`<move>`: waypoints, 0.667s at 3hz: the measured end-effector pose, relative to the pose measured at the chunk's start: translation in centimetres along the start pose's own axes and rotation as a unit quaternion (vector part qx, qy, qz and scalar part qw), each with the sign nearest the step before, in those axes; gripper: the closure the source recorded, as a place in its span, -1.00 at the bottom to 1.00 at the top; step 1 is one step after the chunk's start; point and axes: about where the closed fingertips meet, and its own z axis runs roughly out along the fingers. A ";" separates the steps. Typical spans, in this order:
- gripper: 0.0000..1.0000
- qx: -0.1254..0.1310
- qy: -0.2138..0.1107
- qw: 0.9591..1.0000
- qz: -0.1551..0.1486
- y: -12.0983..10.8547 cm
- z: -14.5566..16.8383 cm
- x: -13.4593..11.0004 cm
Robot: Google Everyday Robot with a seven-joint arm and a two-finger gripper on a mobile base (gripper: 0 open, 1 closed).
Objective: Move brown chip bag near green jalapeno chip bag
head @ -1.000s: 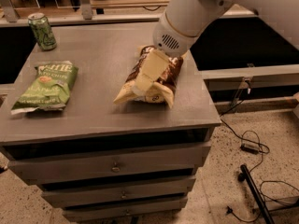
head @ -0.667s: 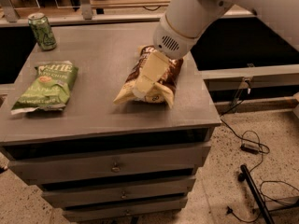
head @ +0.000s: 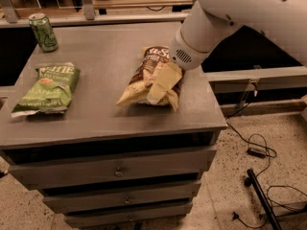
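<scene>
Two bags on grey cabinet top: brown chip bag right of centre, gripper over its middle, open, not holding it; green jalapeno chip bag well apart, left; green can behind.

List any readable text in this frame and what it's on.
On the brown chip bag: white script, too blurred to read.
On the green jalapeno chip bag: white lettering, illegible.
On the green can: markings unreadable.
On the gripper, over the brown chip bag: none.
</scene>
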 end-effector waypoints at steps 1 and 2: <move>-0.71 0.011 -0.011 1.000 0.001 -1.6 1.4 -0.4; -0.08 0.000 -0.010 1.000 0.000 -2.0 4.6 -0.9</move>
